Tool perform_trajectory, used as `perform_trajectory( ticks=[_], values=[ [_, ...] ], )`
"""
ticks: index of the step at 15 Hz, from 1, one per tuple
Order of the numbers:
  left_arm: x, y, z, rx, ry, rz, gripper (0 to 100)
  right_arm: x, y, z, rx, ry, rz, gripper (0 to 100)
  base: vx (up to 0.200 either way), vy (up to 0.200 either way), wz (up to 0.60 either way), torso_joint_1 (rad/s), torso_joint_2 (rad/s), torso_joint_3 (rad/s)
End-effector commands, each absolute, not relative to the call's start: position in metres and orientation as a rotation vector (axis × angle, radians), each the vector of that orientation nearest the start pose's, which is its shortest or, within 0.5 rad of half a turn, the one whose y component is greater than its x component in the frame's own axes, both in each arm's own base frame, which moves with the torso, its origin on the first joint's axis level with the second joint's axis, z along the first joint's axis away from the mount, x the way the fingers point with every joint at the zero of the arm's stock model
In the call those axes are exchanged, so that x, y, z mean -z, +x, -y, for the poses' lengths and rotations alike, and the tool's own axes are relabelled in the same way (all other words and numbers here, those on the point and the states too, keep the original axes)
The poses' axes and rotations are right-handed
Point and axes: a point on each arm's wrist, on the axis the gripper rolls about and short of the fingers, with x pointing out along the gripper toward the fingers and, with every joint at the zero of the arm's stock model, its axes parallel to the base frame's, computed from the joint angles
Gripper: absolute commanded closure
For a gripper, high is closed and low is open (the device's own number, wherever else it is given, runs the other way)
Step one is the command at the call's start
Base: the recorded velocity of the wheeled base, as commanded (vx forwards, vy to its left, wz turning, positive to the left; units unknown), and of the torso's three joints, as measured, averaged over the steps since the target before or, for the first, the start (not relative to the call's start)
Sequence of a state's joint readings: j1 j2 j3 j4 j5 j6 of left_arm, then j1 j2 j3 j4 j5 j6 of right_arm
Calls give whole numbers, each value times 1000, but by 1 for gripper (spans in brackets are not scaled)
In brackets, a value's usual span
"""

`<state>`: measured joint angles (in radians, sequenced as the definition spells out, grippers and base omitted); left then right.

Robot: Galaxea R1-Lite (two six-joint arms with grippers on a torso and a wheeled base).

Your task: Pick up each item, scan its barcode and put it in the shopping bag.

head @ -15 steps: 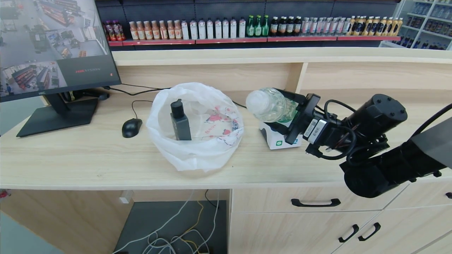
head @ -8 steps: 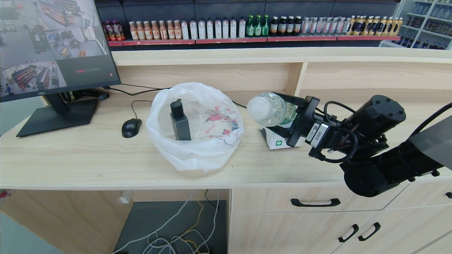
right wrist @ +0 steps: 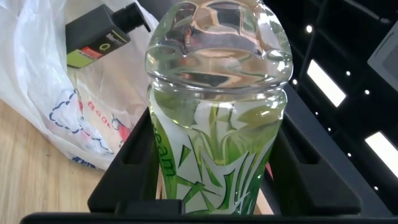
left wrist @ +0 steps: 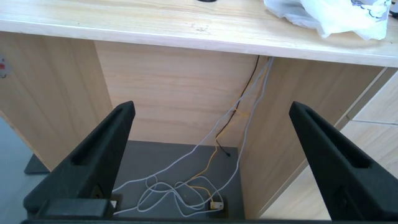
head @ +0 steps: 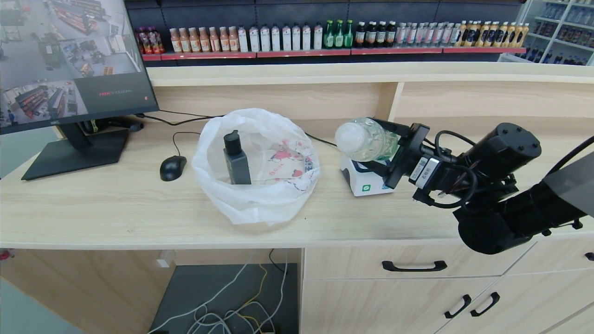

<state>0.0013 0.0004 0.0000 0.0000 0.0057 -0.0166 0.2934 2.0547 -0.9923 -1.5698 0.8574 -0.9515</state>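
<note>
One dark bottle [head: 236, 160] already stands in the shopping bag [head: 260, 204]; a second item looks mid-scan, with bagging left. The right gripper [head: 378, 146] has its fingers clamped on a clear, green-labelled water bottle [head: 362, 139], held sideways just above the scanner [head: 366, 183]. The left gripper [left wrist: 214, 162] has its fingers spread wide, empty.

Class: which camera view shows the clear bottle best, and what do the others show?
The right wrist view: the bottle close up, green label plain, in the right end effector. The head view shows it smaller, end-on, near the scanner. Left wrist view: cables.
</note>
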Motion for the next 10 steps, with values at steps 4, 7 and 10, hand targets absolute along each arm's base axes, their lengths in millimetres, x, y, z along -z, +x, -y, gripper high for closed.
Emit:
perform_trajectory(
  ticks=[4,7,10],
  values=[
    [-75,-23,0,-8,-17,0,0,-194,356,-117,-788,-981,1007,100,0,0,0,0,0,0],
    [-75,-23,0,-8,-17,0,0,-193,356,-117,-787,-980,1001,100,0,0,0,0,0,0],
    [-75,-23,0,-8,-17,0,0,-193,356,-119,-790,-978,1005,100,0,0,0,0,0,0]
  ],
)
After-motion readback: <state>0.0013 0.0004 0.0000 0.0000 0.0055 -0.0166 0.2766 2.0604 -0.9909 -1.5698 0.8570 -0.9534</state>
